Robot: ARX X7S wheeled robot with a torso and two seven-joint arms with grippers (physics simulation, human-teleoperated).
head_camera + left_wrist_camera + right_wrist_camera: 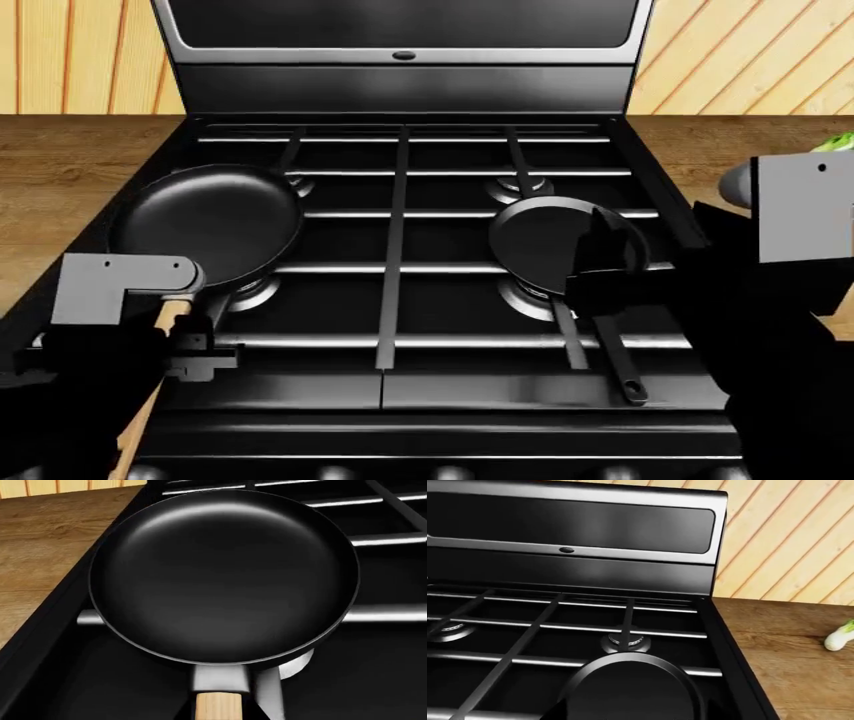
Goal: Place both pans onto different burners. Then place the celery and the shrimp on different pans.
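The pan with the light wooden handle [223,575] lies on the grate over the front-left burner [254,293], and shows as a black disc [207,225] in the head view. My left gripper [187,345] is shut on its handle [218,707]. The pan with the thin black handle [550,240] rests above the front-right burner [527,297]. Just over that pan's near rim my right gripper [607,250] is open and holds nothing. The celery [839,636] lies on the wooden counter right of the stove, a green tip [838,142] in the head view. The shrimp is out of view.
The black stove [400,400] has long bar grates [395,250] and a raised back panel [574,525]. Both back burners [296,184] [518,187] are uncovered. Wooden counter [67,170] lies on both sides, with a plank wall behind.
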